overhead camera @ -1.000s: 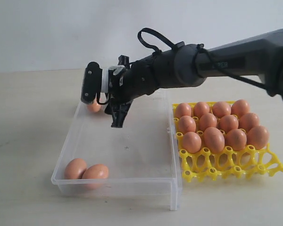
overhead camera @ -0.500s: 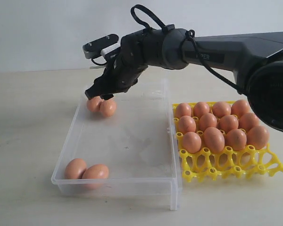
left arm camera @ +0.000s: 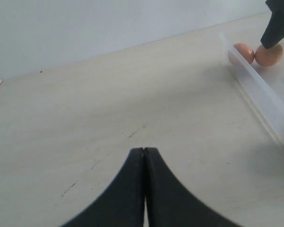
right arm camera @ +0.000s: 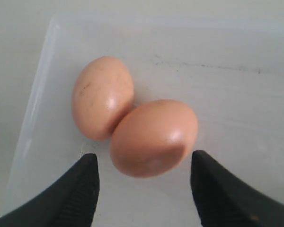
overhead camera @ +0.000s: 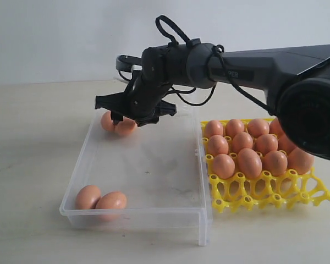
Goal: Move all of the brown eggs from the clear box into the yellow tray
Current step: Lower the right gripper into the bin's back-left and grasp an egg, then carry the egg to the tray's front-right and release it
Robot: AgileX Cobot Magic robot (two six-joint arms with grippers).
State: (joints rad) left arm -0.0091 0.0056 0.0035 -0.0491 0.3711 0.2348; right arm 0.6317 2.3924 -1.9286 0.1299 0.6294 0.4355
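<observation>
The clear box [overhead camera: 154, 212] holds two brown eggs at its far left corner [overhead camera: 124, 127] and two more at its near left corner [overhead camera: 100, 199]. My right gripper [overhead camera: 133, 111] is down at the far pair, closed on the right-hand egg. In the right wrist view its fingers [right arm camera: 85, 179] stand either side of the nearer egg [right arm camera: 154, 137], which touches its neighbour [right arm camera: 102, 97]. The yellow tray [overhead camera: 264, 195] carries several brown eggs [overhead camera: 247, 162] in its back rows. My left gripper [left arm camera: 144, 150] is shut and empty over bare table beside the box wall [left arm camera: 260, 92].
The tray's front row of cups [overhead camera: 236, 199] holds no eggs. The box's middle floor [overhead camera: 151, 165] is bare. The right arm [overhead camera: 253, 63] stretches across from the right above the tray's far side. A plain wall stands behind the beige table [overhead camera: 27, 148].
The right gripper swung from a sideways pose to pointing down, then dropped to the far pair of eggs and closed on the right-hand one. The eggs have not moved.
</observation>
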